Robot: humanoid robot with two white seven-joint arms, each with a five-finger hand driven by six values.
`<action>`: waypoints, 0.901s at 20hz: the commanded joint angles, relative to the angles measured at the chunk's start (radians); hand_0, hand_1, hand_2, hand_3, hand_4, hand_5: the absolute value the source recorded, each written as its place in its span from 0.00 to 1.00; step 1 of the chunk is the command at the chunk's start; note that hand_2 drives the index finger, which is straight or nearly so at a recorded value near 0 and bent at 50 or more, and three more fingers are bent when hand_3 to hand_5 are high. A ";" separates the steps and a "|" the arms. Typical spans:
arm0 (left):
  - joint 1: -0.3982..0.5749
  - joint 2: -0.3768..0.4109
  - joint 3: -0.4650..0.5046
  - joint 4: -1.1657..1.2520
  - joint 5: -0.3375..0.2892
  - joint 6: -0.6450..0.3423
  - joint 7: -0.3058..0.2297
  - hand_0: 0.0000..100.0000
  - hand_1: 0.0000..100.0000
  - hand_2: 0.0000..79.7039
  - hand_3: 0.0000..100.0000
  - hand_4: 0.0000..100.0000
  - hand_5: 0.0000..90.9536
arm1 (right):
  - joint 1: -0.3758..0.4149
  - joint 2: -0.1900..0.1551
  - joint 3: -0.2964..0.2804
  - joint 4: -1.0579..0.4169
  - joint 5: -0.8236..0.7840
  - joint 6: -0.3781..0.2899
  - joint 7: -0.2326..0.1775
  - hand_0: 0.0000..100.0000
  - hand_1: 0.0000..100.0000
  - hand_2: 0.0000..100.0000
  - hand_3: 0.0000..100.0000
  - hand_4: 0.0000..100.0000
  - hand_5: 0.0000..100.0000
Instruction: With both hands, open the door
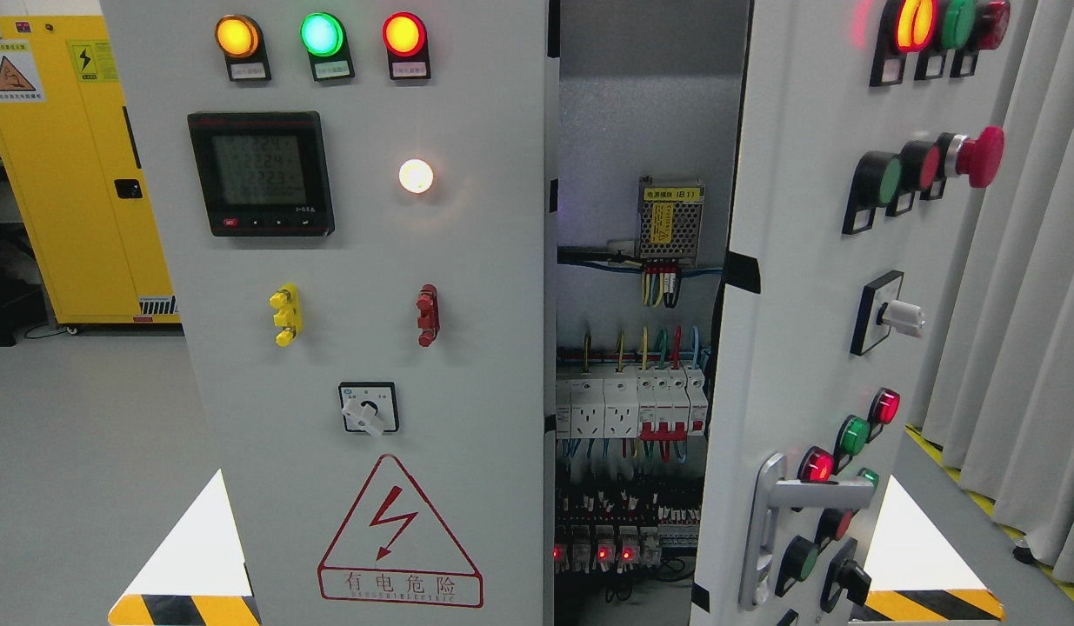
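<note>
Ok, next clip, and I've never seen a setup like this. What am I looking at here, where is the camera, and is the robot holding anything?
There is one picture, taken from a camera on the humanoid robot's head, looking straight ahead. It faces a grey electrical cabinet with two doors. The left door is shut and carries four lit lamps, a digital meter, a rotary switch and a red electric-hazard triangle. The right door is swung partly open, so you see its buttons and its metal handle at an angle. Through the gap you can see wiring and breakers inside. A yellow cabinet stands at the back left, and grey curtains hang on the right. Neither robot hand appears in the picture, so nothing is shown being held.
</note>
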 commanded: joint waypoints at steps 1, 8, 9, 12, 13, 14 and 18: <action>-0.015 0.011 0.002 -0.022 -0.001 0.004 0.000 0.00 0.00 0.00 0.00 0.00 0.00 | -0.001 0.000 0.000 0.000 -0.023 0.000 0.000 0.26 0.00 0.00 0.00 0.00 0.00; -0.011 0.021 0.095 -0.031 0.121 -0.031 -0.003 0.00 0.00 0.00 0.00 0.00 0.00 | -0.001 0.000 0.000 0.000 -0.023 0.000 0.000 0.26 0.00 0.00 0.00 0.00 0.00; -0.012 0.044 0.135 -0.078 0.163 -0.051 -0.003 0.00 0.00 0.00 0.00 0.00 0.00 | -0.001 0.000 0.000 0.000 -0.023 0.000 0.000 0.26 0.00 0.00 0.00 0.00 0.00; 0.046 0.104 0.145 -0.358 0.180 -0.056 -0.041 0.00 0.00 0.00 0.00 0.00 0.00 | -0.001 0.000 0.000 0.000 -0.023 0.000 0.000 0.26 0.00 0.00 0.00 0.00 0.00; 0.095 0.113 0.140 -0.499 0.176 -0.057 -0.130 0.00 0.00 0.00 0.00 0.00 0.00 | -0.001 0.000 0.000 0.000 -0.023 0.000 0.000 0.26 0.00 0.00 0.00 0.00 0.00; 0.145 0.127 0.140 -0.641 0.176 -0.054 -0.276 0.00 0.00 0.00 0.00 0.00 0.00 | -0.001 0.000 0.000 0.000 -0.023 0.000 0.000 0.26 0.00 0.00 0.00 0.00 0.00; 0.265 0.179 0.141 -1.038 0.180 -0.050 -0.741 0.00 0.00 0.00 0.00 0.00 0.00 | 0.000 0.000 0.000 0.000 -0.023 0.000 0.000 0.26 0.00 0.00 0.00 0.00 0.00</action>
